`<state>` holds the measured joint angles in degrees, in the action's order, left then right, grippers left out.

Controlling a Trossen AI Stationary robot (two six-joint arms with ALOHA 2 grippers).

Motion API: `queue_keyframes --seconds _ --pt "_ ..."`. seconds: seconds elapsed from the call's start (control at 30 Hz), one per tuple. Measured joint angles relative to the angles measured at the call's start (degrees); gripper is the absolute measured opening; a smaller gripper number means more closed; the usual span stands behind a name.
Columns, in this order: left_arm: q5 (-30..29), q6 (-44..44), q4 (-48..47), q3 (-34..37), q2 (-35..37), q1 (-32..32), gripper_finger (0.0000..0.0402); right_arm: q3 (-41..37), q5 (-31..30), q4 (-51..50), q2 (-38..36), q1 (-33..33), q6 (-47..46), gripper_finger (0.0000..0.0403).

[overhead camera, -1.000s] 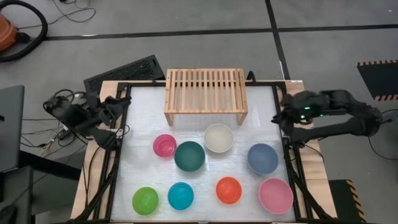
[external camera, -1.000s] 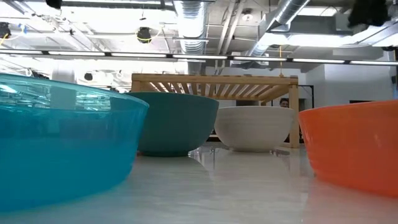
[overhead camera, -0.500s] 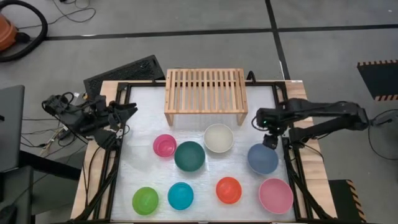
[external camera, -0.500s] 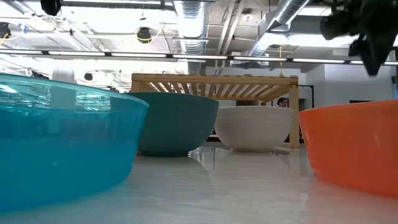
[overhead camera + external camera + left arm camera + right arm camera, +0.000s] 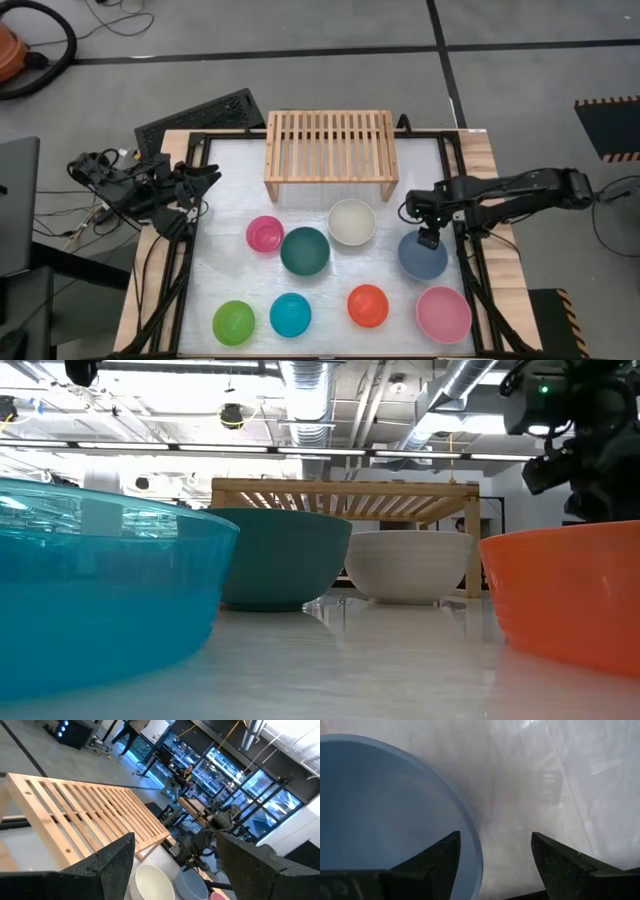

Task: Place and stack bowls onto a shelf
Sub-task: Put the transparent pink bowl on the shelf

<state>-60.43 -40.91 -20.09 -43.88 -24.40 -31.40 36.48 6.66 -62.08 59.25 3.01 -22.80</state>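
Note:
My right gripper (image 5: pixel 428 238) points down, open, over the far rim of the slate blue bowl (image 5: pixel 423 258). In the right wrist view the gripper (image 5: pixel 495 855) straddles that rim (image 5: pixel 476 845), one finger over the bowl's inside and one outside; I see no touch. My left gripper (image 5: pixel 207 180) waits open at the table's left edge, looking level at the shelf (image 5: pixel 85 815). The shelf (image 5: pixel 331 153) stands at the far middle with nothing on it. The magenta (image 5: pixel 265 234), dark teal (image 5: pixel 305 251) and cream (image 5: pixel 352 222) bowls sit upright on the table in front of it.
Along the near edge sit the lime green (image 5: pixel 234 323), cyan (image 5: pixel 290 315), orange-red (image 5: pixel 368 306) and light pink (image 5: pixel 444 314) bowls. The pink bowl is just nearer than the slate blue one. The black table frame (image 5: pixel 465 255) runs close by on the right.
My right gripper has swung from the table's right edge toward the near left and come down, tipping to point down over the slate blue bowl's far rim. No bowl has moved.

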Motion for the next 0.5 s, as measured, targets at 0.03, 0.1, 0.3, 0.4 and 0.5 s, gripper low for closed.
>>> queue_keyframes --seconds 0.03,0.1,0.3,0.4,0.5 --pt "0.0 0.1 0.0 0.0 0.0 0.0 0.0266 -0.3 0.3 0.1 0.0 0.0 -0.5 0.0268" --pt "0.0 0.1 -0.2 0.0 0.0 0.0 0.0266 -1.0 0.8 0.2 0.0 -0.2 -1.8 0.0256" --pt "0.0 0.1 -0.3 0.0 0.0 0.0 0.0266 -2.2 0.8 1.5 0.0 -1.7 -2.7 0.0159" --pt "0.0 -1.0 -0.6 0.0 -0.3 0.0 0.0266 -2.2 0.8 1.6 0.0 -1.7 -3.2 0.0096" --pt "2.0 -2.6 -4.1 0.0 -2.2 0.0 0.0266 -2.2 2.1 3.2 0.0 -1.7 -3.6 0.0044"
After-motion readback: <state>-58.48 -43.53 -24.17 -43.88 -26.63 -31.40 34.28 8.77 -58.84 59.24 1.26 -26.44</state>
